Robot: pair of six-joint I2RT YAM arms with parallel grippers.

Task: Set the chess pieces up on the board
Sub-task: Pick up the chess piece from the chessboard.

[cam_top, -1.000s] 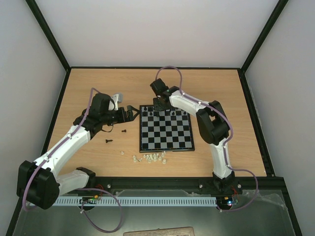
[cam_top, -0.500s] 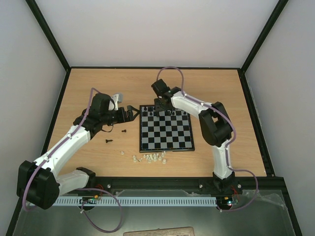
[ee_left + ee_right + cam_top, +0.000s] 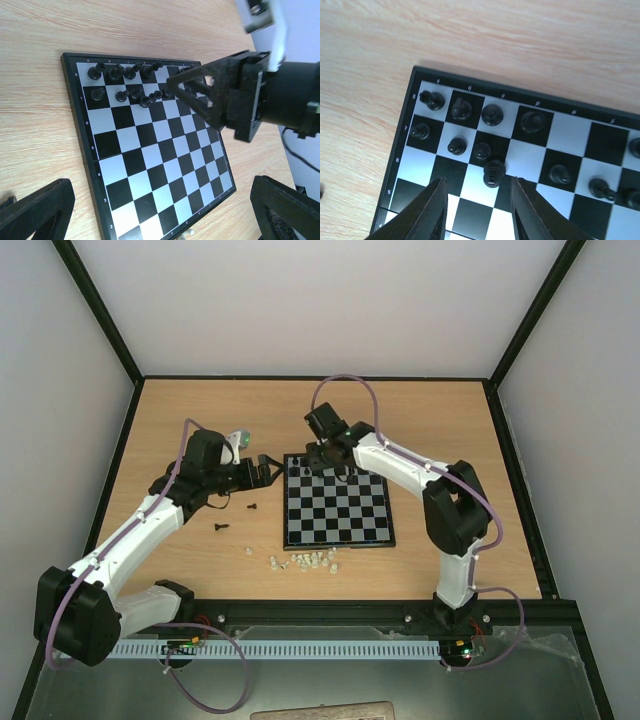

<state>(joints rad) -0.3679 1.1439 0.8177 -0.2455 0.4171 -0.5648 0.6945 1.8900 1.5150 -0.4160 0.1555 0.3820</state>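
hovering over the board (image 3: 340, 522), right gripper (image 3: 478, 182) parted, empty; left gripper (image 3: 160, 192) wide, empty.

The board (image 3: 150, 165) is seen laid on a wooden tabletop (image 3: 40, 125), with black chess pieces (image 3: 125, 82) crowded into two rows along its far edge. The right pincer (image 3: 172, 90) is held over the board just beside them, while the left pincer (image 3: 160, 212) is spread wide in the foreground.

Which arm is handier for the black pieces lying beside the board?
Left. The left gripper, open, hovers near those chess pieces; the right gripper is over the far end of the board.
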